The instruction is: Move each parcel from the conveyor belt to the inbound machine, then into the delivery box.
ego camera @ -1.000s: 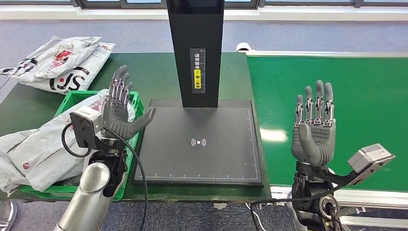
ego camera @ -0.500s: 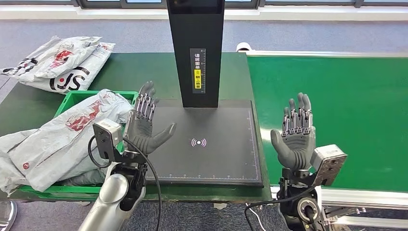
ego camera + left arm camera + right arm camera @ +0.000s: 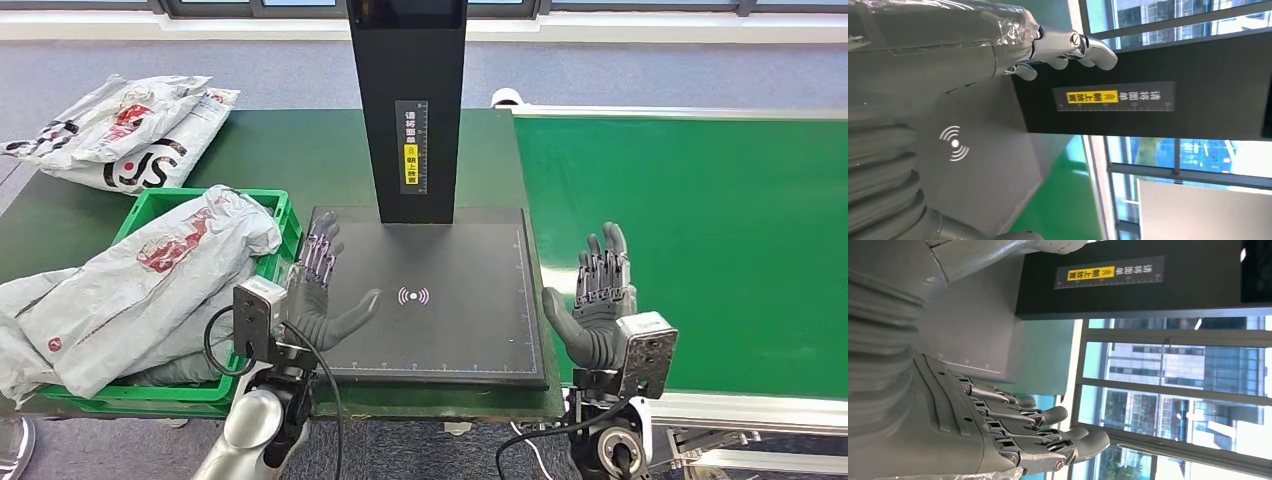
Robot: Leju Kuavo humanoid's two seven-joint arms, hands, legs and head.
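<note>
Fingers point(image 3: 322, 252) spread, empty, window point(image 3: 1168, 390) beyond

Grey plastic parcels point(image 3: 130, 290) with red print lie crumpled in the green delivery box point(image 3: 168, 204), just beside the left hand point(image 3: 322, 295). The black inbound machine point(image 3: 430, 290) lies flat between both hands, the green conveyor belt point(image 3: 720, 230) beyond the right hand point(image 3: 598, 305).

We are looking down on a dark green worktop point(image 3: 300, 150) standing on a grey-blue carpeted floor point(image 3: 640, 75). A white sill point(image 3: 650, 28) is running along the far wall under dark-framed windows point(image 3: 250, 6). Daylight is coming through the tall panes point(image 3: 1168, 390) (glass-fronted buildings are showing outside), and a bright glare is lying on the green conveyor belt.
</note>
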